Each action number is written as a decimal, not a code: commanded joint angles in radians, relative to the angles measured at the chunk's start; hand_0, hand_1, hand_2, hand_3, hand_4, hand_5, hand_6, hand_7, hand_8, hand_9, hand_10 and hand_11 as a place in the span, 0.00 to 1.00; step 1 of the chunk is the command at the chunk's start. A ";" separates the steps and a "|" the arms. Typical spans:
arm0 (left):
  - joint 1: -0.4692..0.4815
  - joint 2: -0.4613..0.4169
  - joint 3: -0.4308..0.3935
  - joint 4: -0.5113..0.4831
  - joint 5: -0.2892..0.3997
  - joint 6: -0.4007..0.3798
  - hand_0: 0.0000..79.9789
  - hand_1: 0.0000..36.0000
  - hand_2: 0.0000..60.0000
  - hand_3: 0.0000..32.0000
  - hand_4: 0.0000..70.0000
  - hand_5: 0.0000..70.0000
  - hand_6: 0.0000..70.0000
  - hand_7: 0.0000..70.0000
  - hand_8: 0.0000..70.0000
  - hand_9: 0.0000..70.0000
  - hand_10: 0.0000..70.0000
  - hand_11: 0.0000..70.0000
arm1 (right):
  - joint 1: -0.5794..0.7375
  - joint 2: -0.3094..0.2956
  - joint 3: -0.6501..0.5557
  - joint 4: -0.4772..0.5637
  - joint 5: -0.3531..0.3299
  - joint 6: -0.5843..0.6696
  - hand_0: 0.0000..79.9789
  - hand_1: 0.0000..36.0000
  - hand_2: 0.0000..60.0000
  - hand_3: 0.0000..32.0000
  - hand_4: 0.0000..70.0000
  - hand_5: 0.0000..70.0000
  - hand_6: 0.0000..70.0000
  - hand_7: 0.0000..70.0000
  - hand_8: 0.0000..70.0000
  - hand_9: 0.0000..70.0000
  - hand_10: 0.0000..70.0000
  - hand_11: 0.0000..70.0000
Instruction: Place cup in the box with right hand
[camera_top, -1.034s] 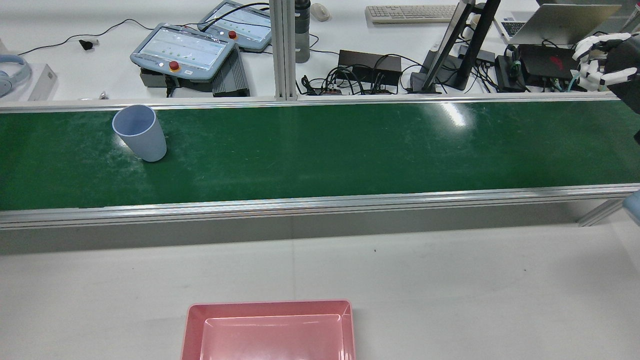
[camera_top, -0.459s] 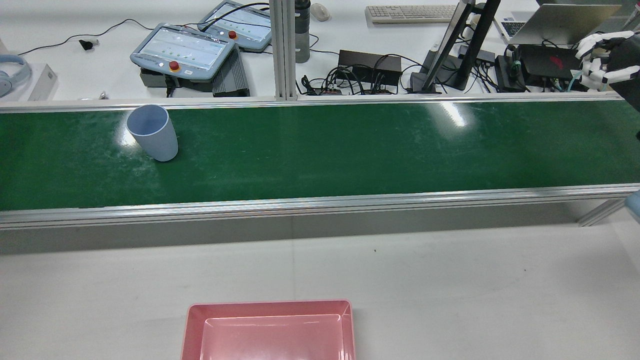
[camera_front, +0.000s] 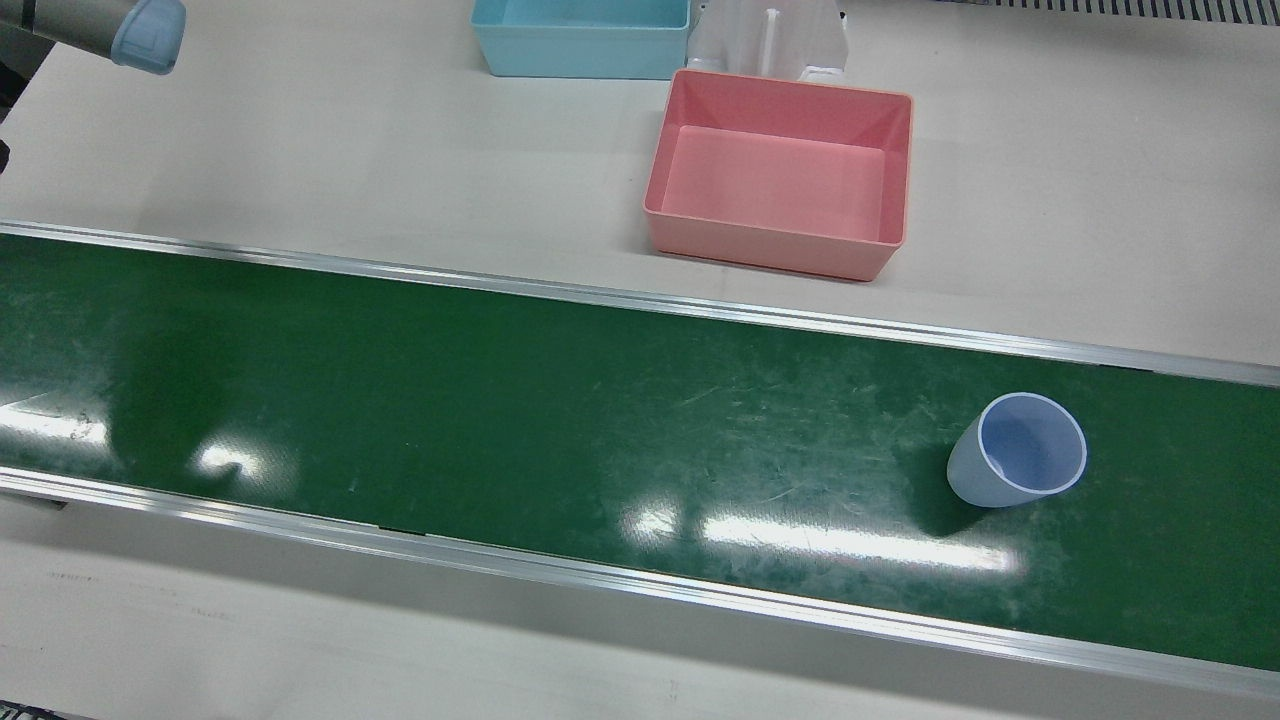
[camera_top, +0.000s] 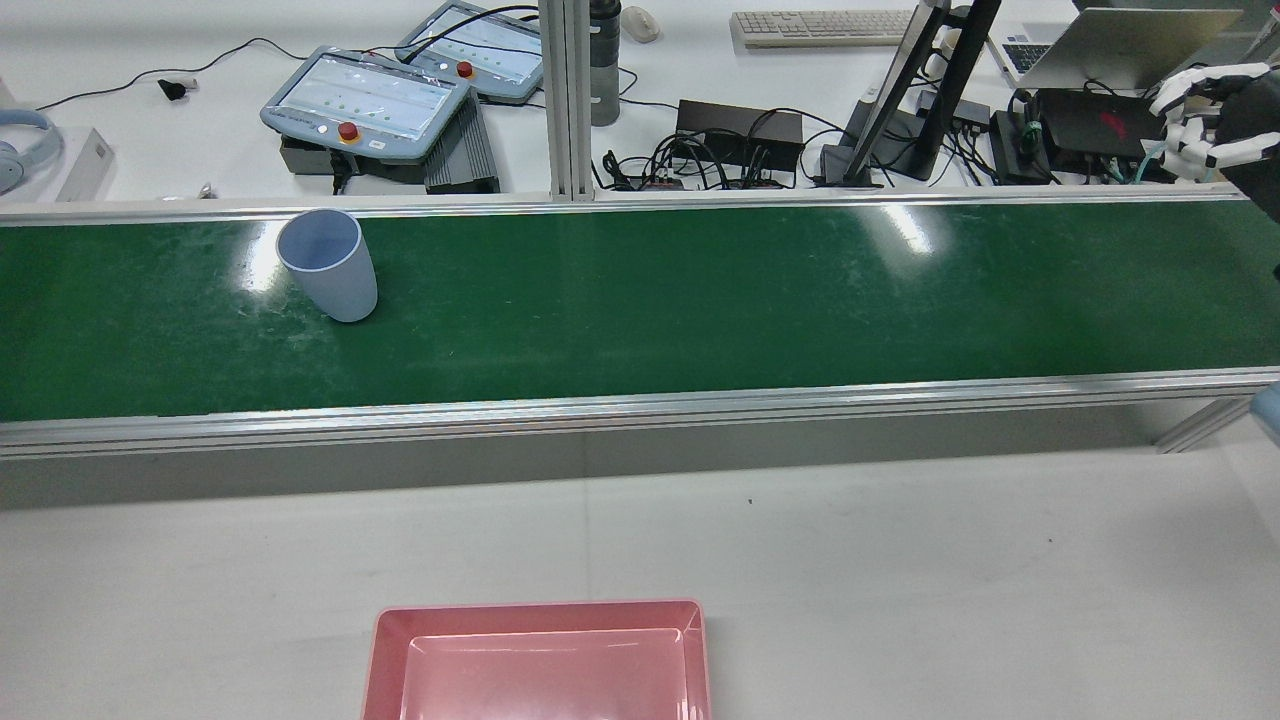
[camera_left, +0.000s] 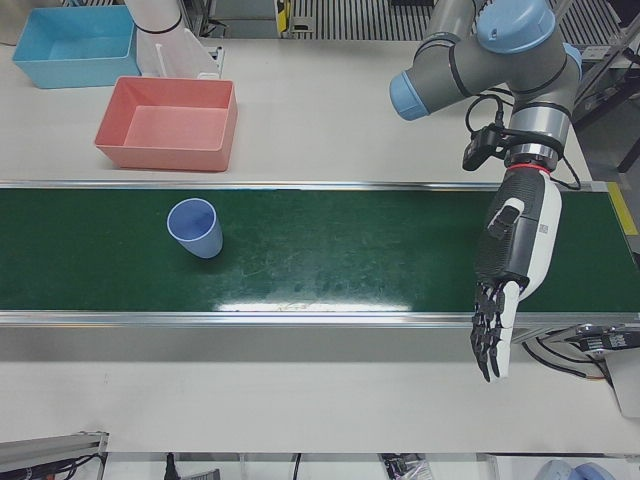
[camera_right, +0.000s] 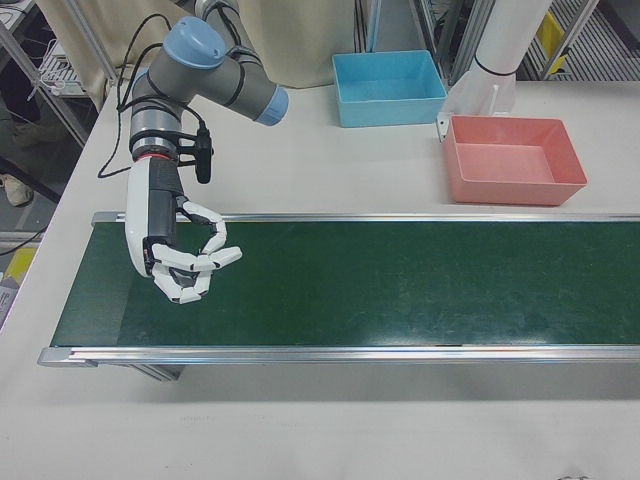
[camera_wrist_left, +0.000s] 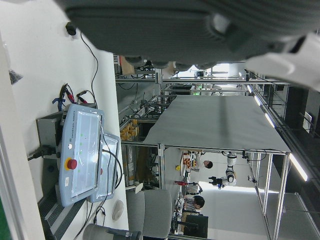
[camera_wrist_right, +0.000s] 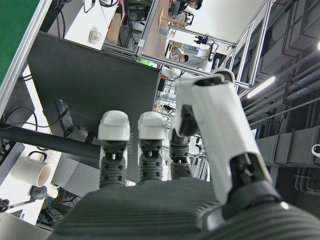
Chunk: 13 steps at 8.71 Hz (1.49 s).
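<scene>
In the rear view, the pink box (camera_top: 540, 660) is closest to us, at the bottom middle of the frame, on the pale table (camera_top: 900, 580). We only see part of it there. The front view shows the whole box (camera_front: 780, 185), with nothing inside, and a blue box (camera_front: 580, 35) behind it at the top of the frame, which the rear view does not show.

Next comes the long green belt (camera_top: 700, 300). The cup (camera_top: 328, 265) stands upright on it, in the upper left of the rear view, about midway across the belt. In the front view the cup (camera_front: 1017, 463) is at the lower right, well apart from the box.

The rear view shows only a bit of the right hand (camera_top: 1200, 120) at the upper right edge. The right-front view shows it whole: the right hand (camera_right: 180, 255) hangs over the left end of the belt with its fingers (camera_right: 205, 265) curled in and apart, holding nothing.

We see the left hand (camera_left: 505, 290) in the left-front view, at the right of the frame. Its fingers (camera_left: 490, 335) point out nearly level, close side by side, and hold nothing.

Farthest off, beyond the belt, are two pendants (camera_top: 370, 100) on a desk.
</scene>
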 joint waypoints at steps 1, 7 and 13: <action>-0.001 0.000 0.000 0.000 0.000 0.000 0.00 0.00 0.00 0.00 0.00 0.00 0.00 0.00 0.00 0.00 0.00 0.00 | -0.001 0.001 -0.003 0.000 0.000 0.000 1.00 1.00 1.00 0.00 0.52 0.37 0.47 1.00 0.89 1.00 0.85 1.00; -0.001 0.000 0.000 0.000 0.000 0.000 0.00 0.00 0.00 0.00 0.00 0.00 0.00 0.00 0.00 0.00 0.00 0.00 | 0.000 0.001 -0.001 -0.001 0.000 0.000 1.00 1.00 1.00 0.00 0.53 0.37 0.47 1.00 0.89 1.00 0.85 1.00; 0.001 0.000 0.000 0.000 0.000 0.000 0.00 0.00 0.00 0.00 0.00 0.00 0.00 0.00 0.00 0.00 0.00 0.00 | 0.003 -0.001 0.002 -0.003 -0.002 0.000 1.00 1.00 1.00 0.00 0.53 0.37 0.46 1.00 0.88 1.00 0.84 1.00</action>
